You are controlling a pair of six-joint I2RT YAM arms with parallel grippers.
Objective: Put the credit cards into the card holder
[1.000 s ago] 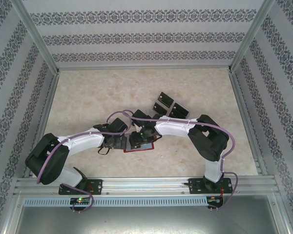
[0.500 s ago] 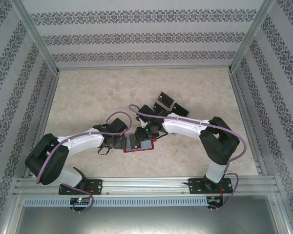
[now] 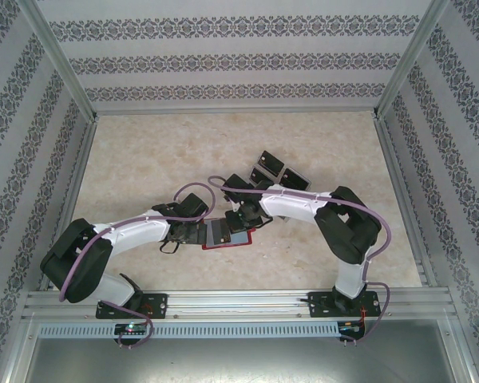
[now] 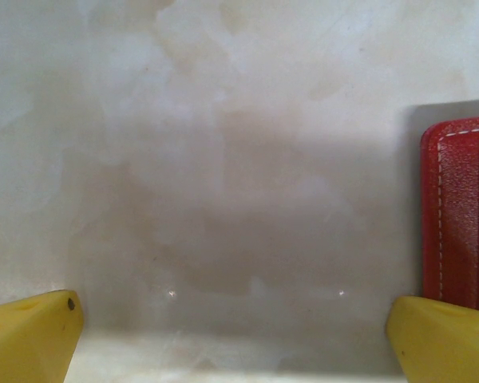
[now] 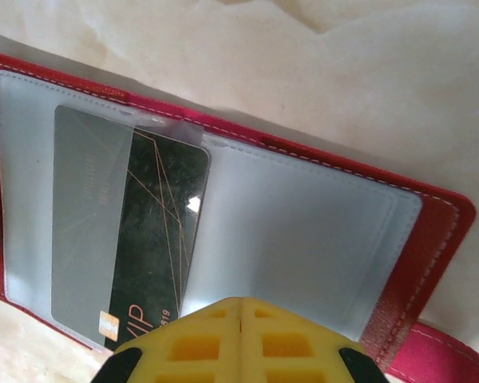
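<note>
One card holder, four credit cards visible

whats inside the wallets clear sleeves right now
One black card sits about half inside one sleeve, its other half bare. The other sleeve looks empty. The shut right gripper covers part of their lower edge.

The wallet is lying open on the surface between my hands. My left hand is sitting at its left edge, and my right hand is hanging over its back right part. One card is lying partly in the left sleeve. The other cards are lying behind the wallet, to the right.
</note>
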